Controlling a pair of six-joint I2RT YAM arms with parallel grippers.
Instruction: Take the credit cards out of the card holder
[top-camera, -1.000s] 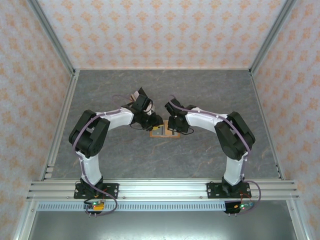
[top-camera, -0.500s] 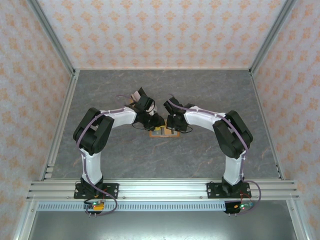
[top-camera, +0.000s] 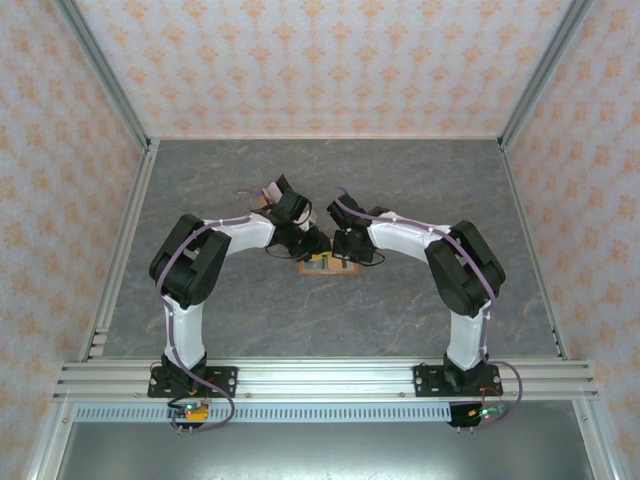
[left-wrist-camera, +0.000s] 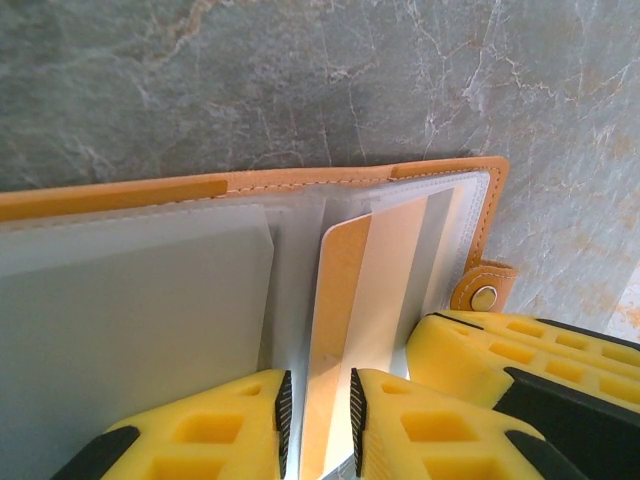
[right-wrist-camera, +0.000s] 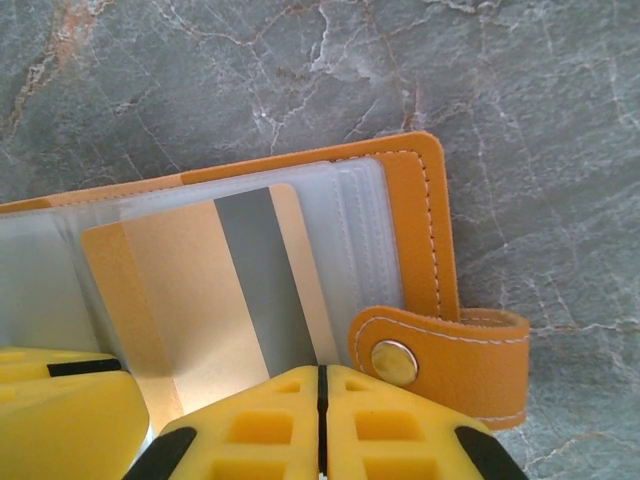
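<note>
Left jaws part open over brown card (left-wrist-camera: 335, 320) | right jaws clenched, nothing held, over card holder (right-wrist-camera: 415, 220) | card's best slid straight out, holder pinned tbh

Grey marbled tabletop (top-camera: 420, 190), orange-patterned walls (top-camera: 320, 60) on three sides, aluminium rail (top-camera: 320, 378) across lower frame. Left arm (top-camera: 190, 270) and right arm (top-camera: 460, 265) rise from rail, elbows out, forearms bent in toward frame centre. Card holder (top-camera: 330, 266) flat on tabletop at centre, orange edge showing, partly covered by both wrists. Left fingers (top-camera: 316, 248) near its middle, right fingers (top-camera: 348, 256) at its right end, both low over it. Finger gap unreadable from above.
</note>
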